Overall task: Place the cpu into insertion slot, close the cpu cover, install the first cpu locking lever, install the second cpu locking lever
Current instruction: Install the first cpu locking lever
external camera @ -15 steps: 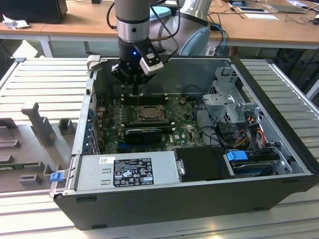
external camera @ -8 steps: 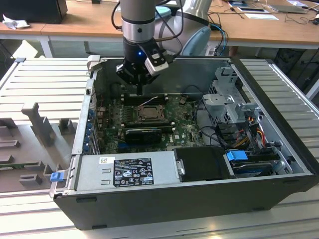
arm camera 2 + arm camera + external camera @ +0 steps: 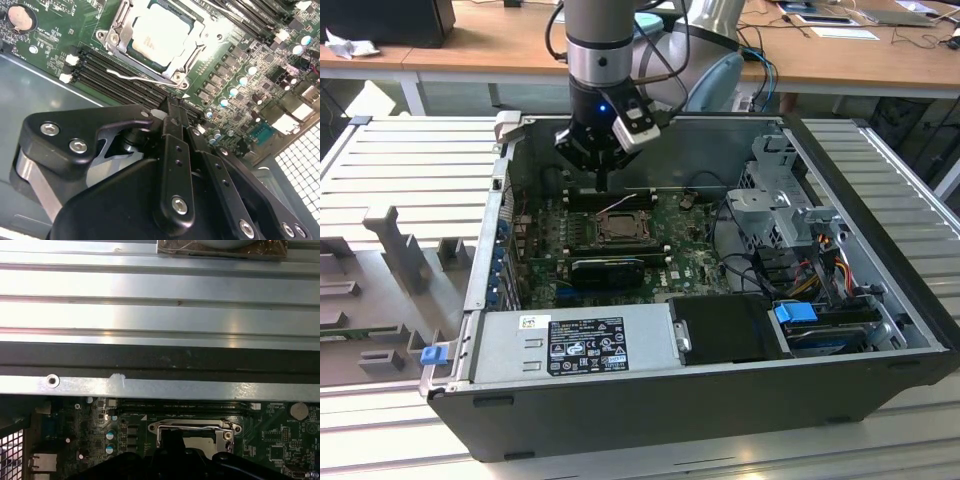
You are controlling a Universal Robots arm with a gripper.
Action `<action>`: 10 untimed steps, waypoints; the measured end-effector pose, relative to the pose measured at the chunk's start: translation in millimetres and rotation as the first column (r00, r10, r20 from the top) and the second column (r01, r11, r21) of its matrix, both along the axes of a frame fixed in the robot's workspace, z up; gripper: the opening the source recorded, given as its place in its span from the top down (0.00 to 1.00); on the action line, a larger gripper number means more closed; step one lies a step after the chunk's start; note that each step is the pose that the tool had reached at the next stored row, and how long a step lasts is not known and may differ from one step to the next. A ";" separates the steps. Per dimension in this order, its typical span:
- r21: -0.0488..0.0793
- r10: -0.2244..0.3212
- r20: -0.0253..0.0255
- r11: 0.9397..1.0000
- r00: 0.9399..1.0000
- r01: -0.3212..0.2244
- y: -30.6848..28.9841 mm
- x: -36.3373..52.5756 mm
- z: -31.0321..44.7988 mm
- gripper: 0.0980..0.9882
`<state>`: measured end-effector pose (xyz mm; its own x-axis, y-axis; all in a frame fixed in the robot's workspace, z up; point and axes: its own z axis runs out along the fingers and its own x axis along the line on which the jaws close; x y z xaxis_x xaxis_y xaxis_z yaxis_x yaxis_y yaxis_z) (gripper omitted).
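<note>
The cpu (image 3: pixel 160 32) is already sitting flat in the slot (image 3: pixel 620 228), pretty much dead centre of the exterior view. The cover (image 3: pixel 116 30) looks laid down around it, with the chip showing through the window.

The gripper (image 3: pixel 603 185) hangs just above the slot in that frame. Its fingers (image 3: pixel 172 130) are pressed together with nothing pinched. 1 thin wire lever (image 3: pixel 135 78) runs along the slot edge nearest the fingers, but I can't tell if it's hooked.

My guesses on handling:
- **Cpu:** light, stiff, slick on top and fragile, so hold it by the edges only.
- **Cover:** thin, stiff sheet metal. Press on the frame, not through the window.
- **Lever:** springy steel wire, skinny and easy to slip off. Best caught at its bent end.
</note>
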<state>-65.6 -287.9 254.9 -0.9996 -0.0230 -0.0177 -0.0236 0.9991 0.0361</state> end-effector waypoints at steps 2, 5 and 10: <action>0.008 0.000 0.000 1.000 1.000 0.000 -0.6 0.4 -0.7 0.99; 0.037 0.000 0.000 0.999 1.000 0.000 -1.9 0.9 -2.3 0.99; 0.038 0.000 0.000 0.999 1.000 0.000 -2.1 1.2 -3.8 0.99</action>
